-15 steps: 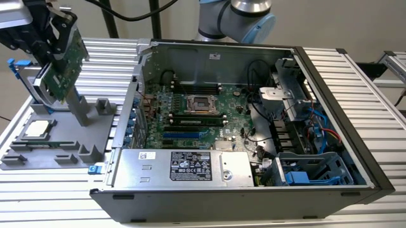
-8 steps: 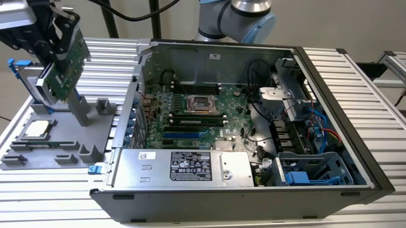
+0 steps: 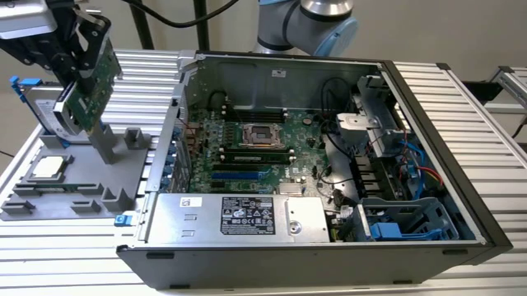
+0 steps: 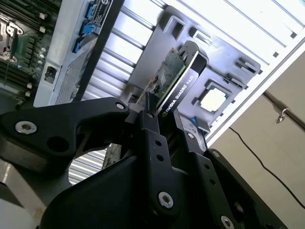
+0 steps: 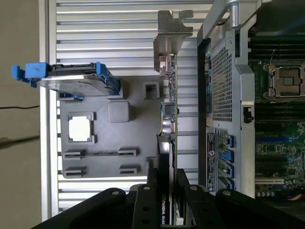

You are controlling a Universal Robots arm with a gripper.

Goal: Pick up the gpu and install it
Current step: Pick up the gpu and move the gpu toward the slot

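The gpu hangs tilted in the air at the exterior view's left, above the grey holder tray and clear of it, green board facing out. My gripper is shut on the card's upper part. In the second wrist view the black fingers clamp the gpu from both faces. In the first wrist view the gpu is edge-on, its silver end bracket farthest from my gripper. The open computer case with its motherboard lies to the exterior view's right of the card.
On the grey tray sit a square silver CPU chip and a silver hard drive with blue rails, standing behind the card. The case wall rises between tray and motherboard. A power supply lies along the case front.
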